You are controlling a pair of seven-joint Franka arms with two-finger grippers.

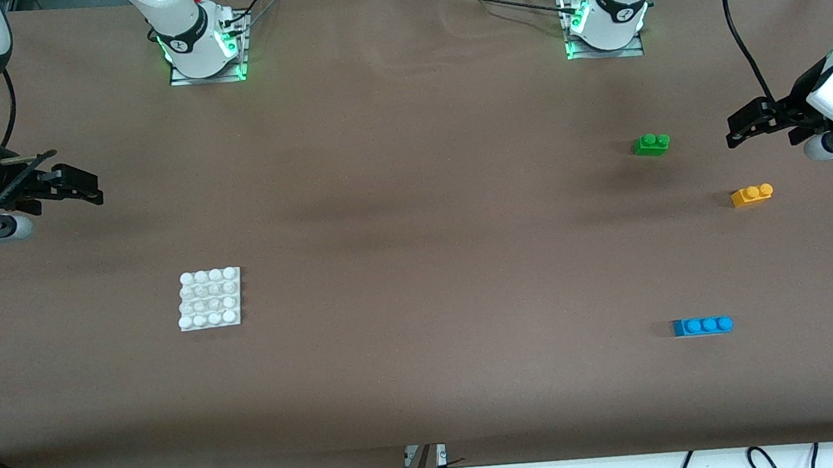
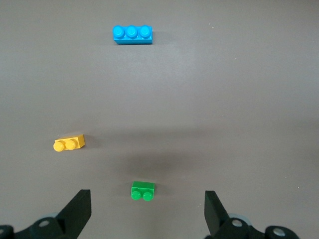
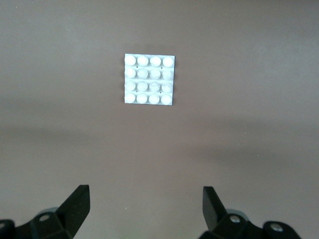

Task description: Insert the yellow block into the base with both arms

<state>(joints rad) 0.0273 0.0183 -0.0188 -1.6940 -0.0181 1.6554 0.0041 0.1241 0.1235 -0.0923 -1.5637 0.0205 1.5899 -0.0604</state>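
The yellow block lies on the table at the left arm's end; it also shows in the left wrist view. The white studded base lies toward the right arm's end and shows in the right wrist view. My left gripper is open and empty, in the air over the table's left-arm end, apart from the yellow block; its jaws stand wide in the left wrist view. My right gripper is open and empty over the right-arm end, apart from the base; it also shows in the right wrist view.
A green two-stud brick lies farther from the front camera than the yellow block, and shows in the left wrist view. A blue three-stud brick lies nearer to the camera, and shows there too. Brown table cover.
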